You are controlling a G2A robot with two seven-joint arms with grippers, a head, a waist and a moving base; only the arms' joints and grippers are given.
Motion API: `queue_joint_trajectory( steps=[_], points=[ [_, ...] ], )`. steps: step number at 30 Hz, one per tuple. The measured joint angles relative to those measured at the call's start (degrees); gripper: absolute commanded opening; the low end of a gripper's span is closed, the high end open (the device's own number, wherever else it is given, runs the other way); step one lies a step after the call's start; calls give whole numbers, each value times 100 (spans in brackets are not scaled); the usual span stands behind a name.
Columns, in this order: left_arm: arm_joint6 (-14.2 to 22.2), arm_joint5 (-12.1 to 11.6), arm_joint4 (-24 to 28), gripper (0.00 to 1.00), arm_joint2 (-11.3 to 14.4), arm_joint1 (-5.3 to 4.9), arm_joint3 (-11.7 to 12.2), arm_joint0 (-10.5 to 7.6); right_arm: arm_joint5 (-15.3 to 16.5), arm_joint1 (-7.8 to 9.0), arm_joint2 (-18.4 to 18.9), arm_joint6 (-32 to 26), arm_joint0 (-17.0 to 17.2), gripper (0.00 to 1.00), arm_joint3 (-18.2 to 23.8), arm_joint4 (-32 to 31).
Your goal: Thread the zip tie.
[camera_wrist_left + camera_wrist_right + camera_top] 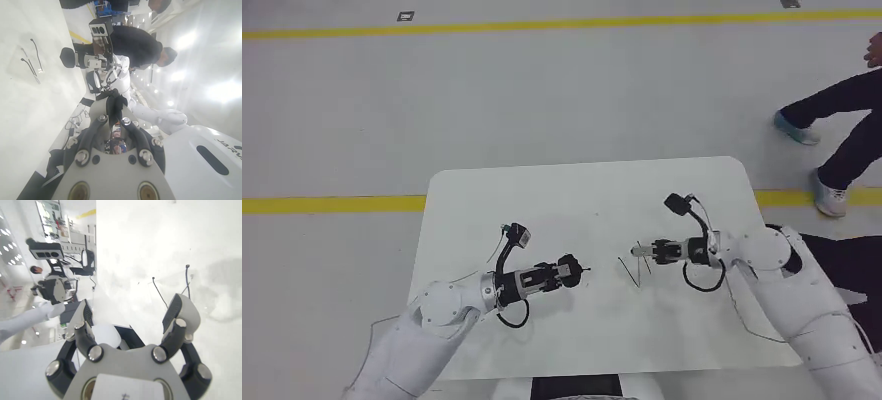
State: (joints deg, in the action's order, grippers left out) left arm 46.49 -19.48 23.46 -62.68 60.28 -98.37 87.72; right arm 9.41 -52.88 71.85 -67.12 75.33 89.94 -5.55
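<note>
Thin black zip ties [630, 270] lie loose on the white table [542, 190], between the two arms. My right gripper [639, 250] hovers just beside them, its fingers wide open and empty; in the right wrist view the zip ties [159, 292] lie just past the right gripper [130, 311] and its dark ribbed pads [173, 309]. My left gripper [580, 268] sits a short way to the other side of the ties, fingers shut together. From the left wrist the zip ties [36, 55] lie farther off than the left gripper [113, 102]. I cannot make out anything held in it.
The table's near edge runs just below both arms. Bare tabletop [572, 210] stretches beyond the ties toward the far edge. Each arm carries a black camera bracket [678, 205] standing up above its wrist.
</note>
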Motion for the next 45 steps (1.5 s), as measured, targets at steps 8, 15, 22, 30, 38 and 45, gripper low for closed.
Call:
queue_joint_trajectory(
  steps=[8, 15, 22, 30, 38, 45],
  points=[
    [0, 0, 0, 0, 0, 0, 0, 0, 348, -5, -626, -1193, -720, 100, -49, -916],
    [0, 0, 0, 0, 0, 0, 0, 0, 593, -39, -891, -1250, -929, 100, -236, -847],
    [0, 0, 0, 0, 0, 0, 0, 0, 725, -42, -934, -1152, -893, 100, -190, -906],
    [0, 0, 0, 0, 0, 0, 0, 0, 1007, -62, -1364, -1062, -1131, 100, -224, -1135],
    [0, 0, 0, 0, 0, 0, 0, 0, 1007, -193, -2169, -1029, -1614, 100, -707, -1064],
    [0, 0, 0, 0, 0, 0, 0, 0, 1007, -199, -2213, -1027, -1647, 100, -740, -1056]
  ],
)
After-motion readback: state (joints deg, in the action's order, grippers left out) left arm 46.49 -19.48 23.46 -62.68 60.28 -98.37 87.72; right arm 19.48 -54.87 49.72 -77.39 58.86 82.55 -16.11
